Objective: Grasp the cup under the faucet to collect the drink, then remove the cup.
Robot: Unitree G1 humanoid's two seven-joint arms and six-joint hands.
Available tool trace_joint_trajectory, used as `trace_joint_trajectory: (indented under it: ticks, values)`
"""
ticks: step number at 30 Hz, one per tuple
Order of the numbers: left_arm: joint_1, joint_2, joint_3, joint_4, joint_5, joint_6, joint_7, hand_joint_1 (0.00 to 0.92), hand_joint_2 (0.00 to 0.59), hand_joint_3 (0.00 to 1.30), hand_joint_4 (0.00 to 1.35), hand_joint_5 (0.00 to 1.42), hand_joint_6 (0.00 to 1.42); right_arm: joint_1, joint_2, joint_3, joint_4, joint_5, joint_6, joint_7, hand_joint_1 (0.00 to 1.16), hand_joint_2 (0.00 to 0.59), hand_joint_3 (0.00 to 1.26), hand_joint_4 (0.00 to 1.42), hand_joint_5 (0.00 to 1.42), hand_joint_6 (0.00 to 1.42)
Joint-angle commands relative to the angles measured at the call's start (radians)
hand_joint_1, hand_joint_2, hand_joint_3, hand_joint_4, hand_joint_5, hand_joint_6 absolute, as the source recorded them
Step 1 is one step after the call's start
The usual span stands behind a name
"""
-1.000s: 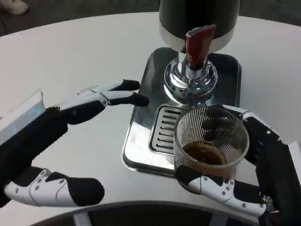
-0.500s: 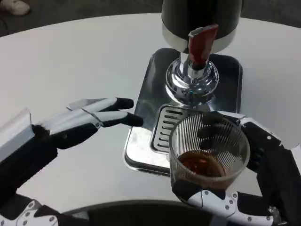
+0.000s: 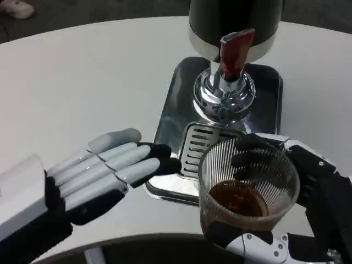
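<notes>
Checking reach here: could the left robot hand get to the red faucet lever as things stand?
Probably yes. The left robot hand is empty with fingers extended, and only the metal tray and the dispenser's chrome base lie between it and the red lever; the cup sits off to the side.

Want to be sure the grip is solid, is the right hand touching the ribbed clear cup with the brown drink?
Touching. In the head view the right hand wraps the ribbed clear cup, fingers pressed on its far wall.

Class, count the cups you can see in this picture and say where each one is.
1. The ribbed clear cup, holding brown drink, is gripped by the right hand at the near edge of the metal tray, in front of the dispenser.
</notes>
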Motion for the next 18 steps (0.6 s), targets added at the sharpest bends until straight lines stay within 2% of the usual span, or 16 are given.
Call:
trace_joint_trajectory:
  ticks: [1, 7, 18]
  values:
    - [0.038, 0.046, 0.004, 0.027, -0.007, -0.082, -0.03, 0.0, 0.069, 0.04, 0.0, 0.0, 0.0, -0.005, -0.013, -0.02, -0.065, 0.039, 0.022, 0.019, 1.01, 0.135, 0.71, 0.78, 0.9, 0.82]
    - [0.071, 0.094, 0.001, 0.063, -0.027, -0.163, -0.037, 0.0, 0.068, 0.01, 0.0, 0.0, 0.0, -0.021, -0.03, -0.045, -0.099, 0.06, 0.065, 0.036, 1.01, 0.135, 0.71, 0.78, 0.9, 0.83]
    - [0.088, 0.158, -0.002, 0.091, -0.051, -0.224, -0.035, 0.0, 0.067, 0.0, 0.0, 0.0, 0.0, -0.035, -0.043, -0.061, -0.149, 0.079, 0.123, 0.057, 1.01, 0.135, 0.71, 0.78, 0.91, 0.83]
